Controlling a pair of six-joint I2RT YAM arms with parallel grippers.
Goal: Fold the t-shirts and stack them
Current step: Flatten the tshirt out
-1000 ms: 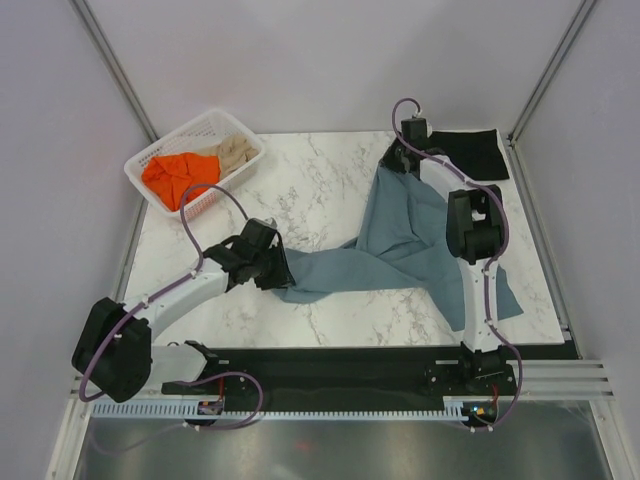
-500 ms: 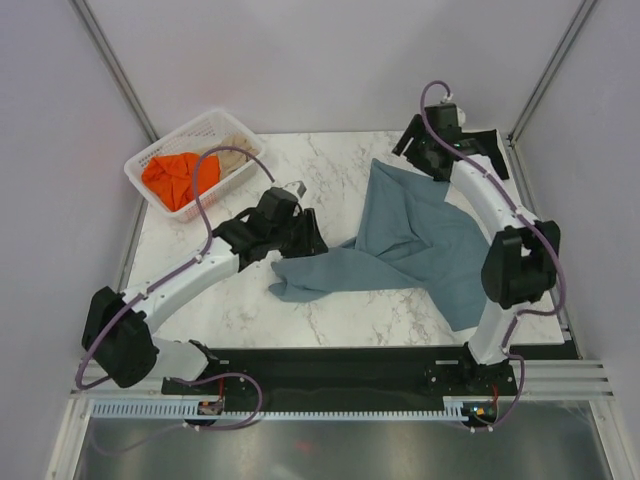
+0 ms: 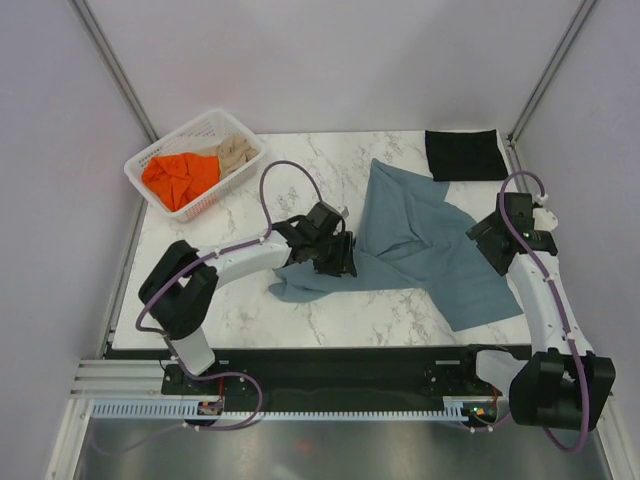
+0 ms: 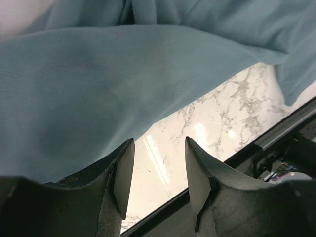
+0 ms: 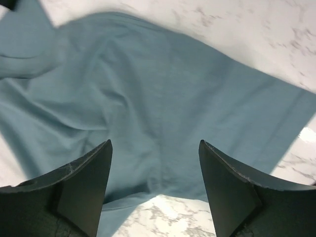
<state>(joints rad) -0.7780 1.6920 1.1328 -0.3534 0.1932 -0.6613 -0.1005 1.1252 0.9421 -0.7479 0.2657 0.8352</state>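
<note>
Slate blue-grey cloth t-shirt [image 3: 420, 240]: just released by both arms, now lying rumpled centre-right on the white marble counter [image 3: 300, 190], left tool [image 4: 159, 140] and right tool [image 5: 155, 143] spread empty over it, folding still ahead.

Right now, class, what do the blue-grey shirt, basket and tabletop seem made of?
Blue-grey shirt: soft matte cloth, probably knit; it drapes in folds.
Basket: white plastic, likely; rigid moulded lattice.
Tabletop: glossy white marble look, grey veins, light reflections; real stone or laminate, cannot tell.
</note>
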